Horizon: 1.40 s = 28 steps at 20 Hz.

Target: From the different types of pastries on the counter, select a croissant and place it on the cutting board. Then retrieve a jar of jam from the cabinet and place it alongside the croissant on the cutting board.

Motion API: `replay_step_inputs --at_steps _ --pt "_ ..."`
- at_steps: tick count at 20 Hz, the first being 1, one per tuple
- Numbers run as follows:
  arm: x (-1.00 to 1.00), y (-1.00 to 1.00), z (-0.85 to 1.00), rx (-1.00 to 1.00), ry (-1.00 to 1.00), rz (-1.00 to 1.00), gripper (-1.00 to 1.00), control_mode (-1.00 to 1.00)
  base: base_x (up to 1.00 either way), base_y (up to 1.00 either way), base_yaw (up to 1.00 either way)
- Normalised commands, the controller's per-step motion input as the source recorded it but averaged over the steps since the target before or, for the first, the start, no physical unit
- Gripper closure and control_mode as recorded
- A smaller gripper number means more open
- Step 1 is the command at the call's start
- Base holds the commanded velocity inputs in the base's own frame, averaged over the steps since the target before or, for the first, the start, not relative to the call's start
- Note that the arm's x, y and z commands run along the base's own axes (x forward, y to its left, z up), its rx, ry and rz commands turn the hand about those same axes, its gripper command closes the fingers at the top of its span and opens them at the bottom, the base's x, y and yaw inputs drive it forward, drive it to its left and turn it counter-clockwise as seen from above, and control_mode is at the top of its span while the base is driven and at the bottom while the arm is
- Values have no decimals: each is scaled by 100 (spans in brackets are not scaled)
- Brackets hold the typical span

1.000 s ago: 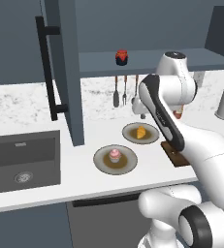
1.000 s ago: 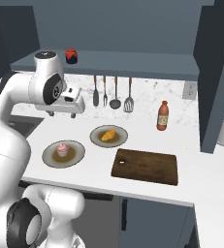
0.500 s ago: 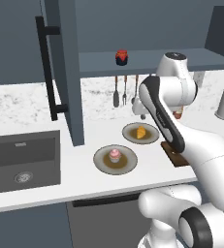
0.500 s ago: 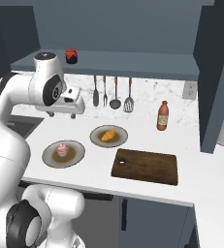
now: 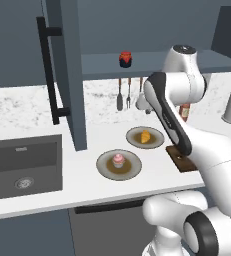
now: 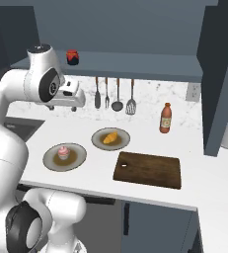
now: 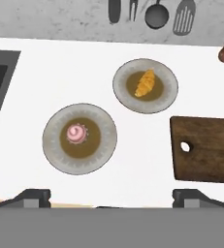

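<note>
While curved croissant (image 7: 145, 83) sits plated, flat wooden cutting board (image 7: 205, 149) apparently lies bare.

No legible text anywhere (bottle (image 6: 167, 118) label too small).

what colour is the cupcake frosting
Pink, on the cupcake; clearest in the hand view.
</note>
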Motion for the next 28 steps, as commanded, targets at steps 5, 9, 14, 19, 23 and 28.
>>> replay_step_inputs --at_steps 5,9,14,19,23,28 --pt "21 1 50 -3 -18 0 -100 -100 0 0 0" --pt "31 2 38 2 -6 0 -100 -100 0 0 0" --pt "20 0 69 7 -11 0 -100 -100 0 0 0" --pt "8 1 47 3 -13 0 -100 -100 0 0 0" --pt "33 18 -11 0 -2 -1 -100 -100 0 0 0" --pt "84 32 0 0 -13 -1 -100 -100 0 0 0"
